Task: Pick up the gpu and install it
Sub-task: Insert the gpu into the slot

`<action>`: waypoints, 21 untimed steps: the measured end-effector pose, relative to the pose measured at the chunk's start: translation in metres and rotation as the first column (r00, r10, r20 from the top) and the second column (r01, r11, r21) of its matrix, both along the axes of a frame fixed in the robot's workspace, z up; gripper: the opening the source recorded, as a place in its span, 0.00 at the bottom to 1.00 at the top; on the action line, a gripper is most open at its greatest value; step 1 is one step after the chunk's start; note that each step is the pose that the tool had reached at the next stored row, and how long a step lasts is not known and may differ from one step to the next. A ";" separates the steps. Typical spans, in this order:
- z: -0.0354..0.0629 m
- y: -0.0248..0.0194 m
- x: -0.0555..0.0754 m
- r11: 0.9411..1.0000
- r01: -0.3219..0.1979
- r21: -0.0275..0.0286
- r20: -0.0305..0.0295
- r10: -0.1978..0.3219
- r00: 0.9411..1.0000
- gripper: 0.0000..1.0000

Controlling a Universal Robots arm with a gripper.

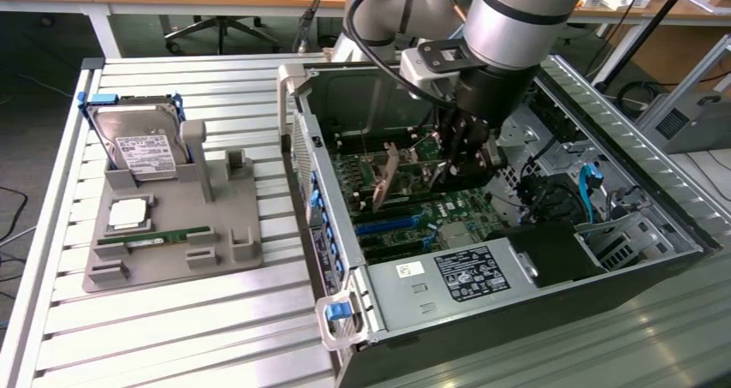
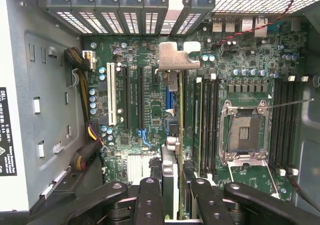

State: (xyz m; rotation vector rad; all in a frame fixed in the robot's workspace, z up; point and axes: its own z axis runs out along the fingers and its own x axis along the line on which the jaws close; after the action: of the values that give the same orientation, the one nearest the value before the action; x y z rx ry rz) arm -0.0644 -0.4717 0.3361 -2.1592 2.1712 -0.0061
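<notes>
Thin flat gpu [image 1: 386, 176] with silvery bracket [image 2: 177, 59]

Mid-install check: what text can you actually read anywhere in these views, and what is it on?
"DELL": printed sideways on the black power supply label; the rest of its print is too small to read.
Hard drive label: too small to read.
White sticker on the power supply: unreadable.

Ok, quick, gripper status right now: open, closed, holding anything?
Gripper: closed on the gpu, holding it edge-on inside the computer case, by the motherboard.
</notes>
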 end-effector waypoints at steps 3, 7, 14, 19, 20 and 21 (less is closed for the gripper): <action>0.0000 -0.0006 0.000 1.000 0.000 0.000 0.000 0.000 1.000 0.27; -0.0001 -0.0018 0.000 1.000 0.000 0.000 0.000 0.000 1.000 0.27; -0.0003 -0.0031 0.000 1.000 0.000 0.000 0.000 0.000 1.000 0.27; -0.0004 -0.0043 0.000 1.000 0.000 0.000 0.000 0.000 1.000 0.27; -0.0004 -0.0047 0.000 1.000 0.000 0.000 0.000 0.000 1.000 0.27; -0.0005 -0.0049 0.000 1.000 0.000 0.000 0.000 0.000 1.000 0.27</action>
State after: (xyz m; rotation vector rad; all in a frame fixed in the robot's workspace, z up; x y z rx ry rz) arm -0.0644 -0.4767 0.3356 -2.1592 2.1713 -0.0061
